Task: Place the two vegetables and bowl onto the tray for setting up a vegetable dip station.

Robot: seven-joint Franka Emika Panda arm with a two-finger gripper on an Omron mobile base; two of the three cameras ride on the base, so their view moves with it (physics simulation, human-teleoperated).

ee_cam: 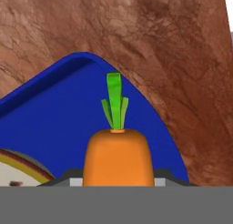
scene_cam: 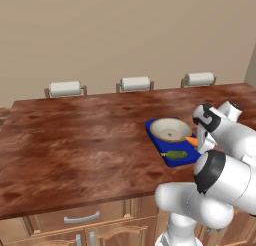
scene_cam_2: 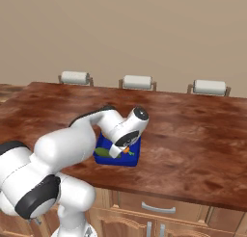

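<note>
The deep blue tray (scene_cam: pixel 184 160) lies on the wooden table near its front right edge. In it rests the cream bowl (scene_cam: pixel 170 129) with its tan rim, and in front of the bowl lies the dark green cucumber (scene_cam: pixel 176 154). My gripper (scene_cam: pixel 199 141) hovers over the tray's right side, shut on the orange carrot (scene_cam: pixel 191 140). In the hand view the carrot (ee_cam: pixel 117 157) sits between my fingertips (ee_cam: pixel 73 180), green top pointing away, with the tray (ee_cam: pixel 54 123) beneath and the bowl's rim (ee_cam: pixel 20 164) at lower left. The right base view shows the carrot (scene_cam_2: pixel 126 150) and the cucumber (scene_cam_2: pixel 101 152) over the tray (scene_cam_2: pixel 132 157).
The brown table (scene_cam: pixel 75 140) stretches wide to the left of the tray. Three chair backs (scene_cam: pixel 136 83) line its far side against a beige wall. Cabinet drawers (scene_cam: pixel 80 218) sit below the front edge.
</note>
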